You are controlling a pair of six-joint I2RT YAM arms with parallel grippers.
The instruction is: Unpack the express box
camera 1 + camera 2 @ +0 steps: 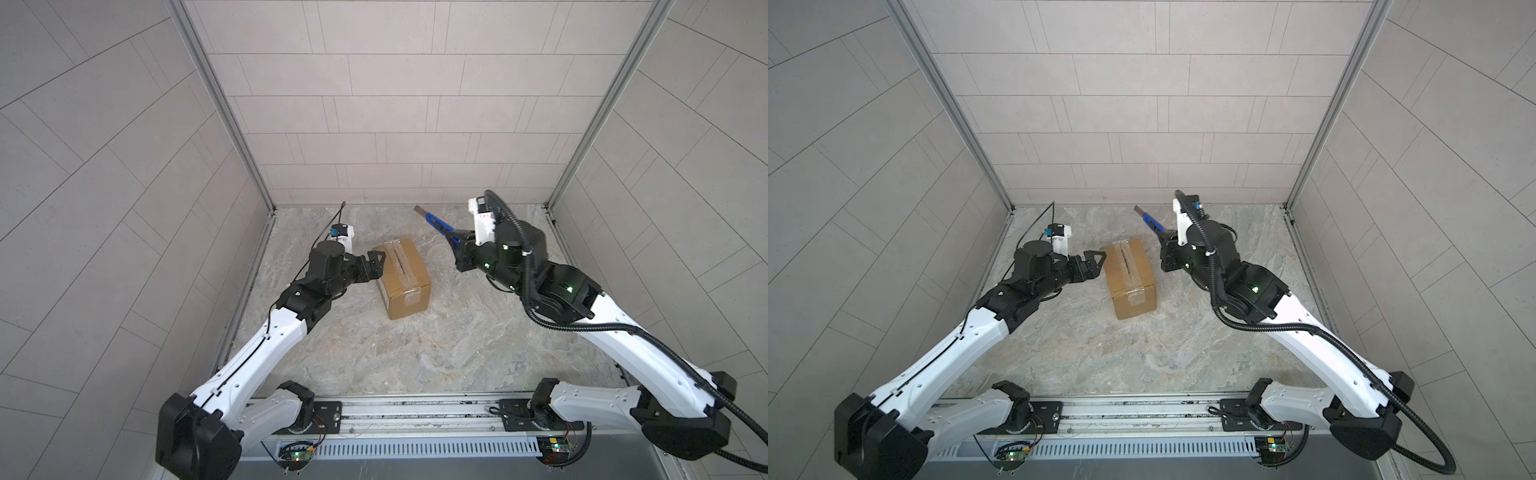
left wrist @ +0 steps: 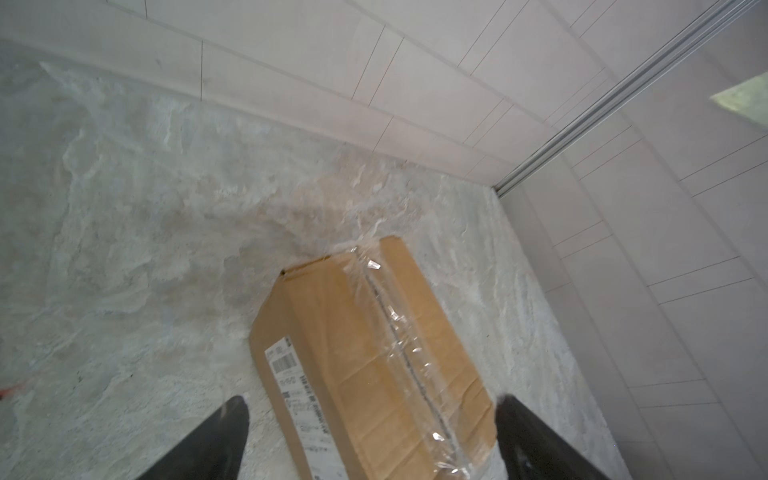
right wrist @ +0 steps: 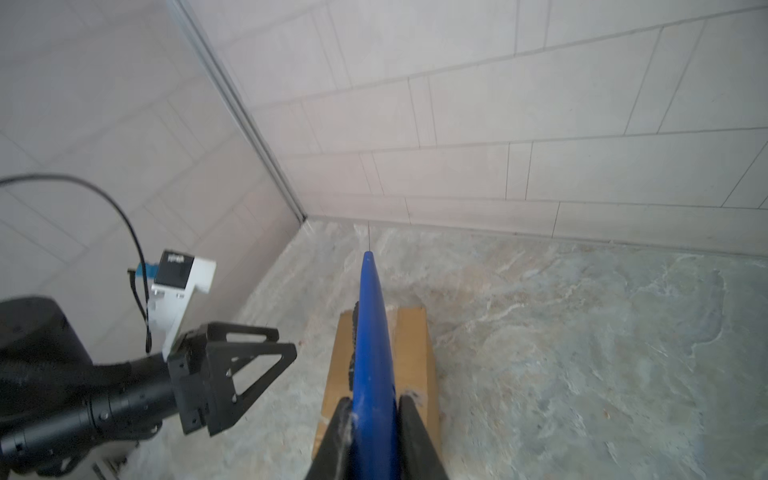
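Beside express box (image 1: pixel 405 278), left claw (image 1: pixel 377 264) wide open

One blue-handled cutter with a grey metal blade (image 1: pixel 436 223) is hanging above the mottled grey stone-look tabletop (image 1: pixel 415 345), its blade pointing toward the pale tiled back wall (image 1: pixel 395 104). Aluminium corner posts (image 1: pixel 224 108) are flanking that wall.

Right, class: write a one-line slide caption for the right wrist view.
Right pincer shut on a blue-handled cutter, express box beyond it, left pincer beside the box.
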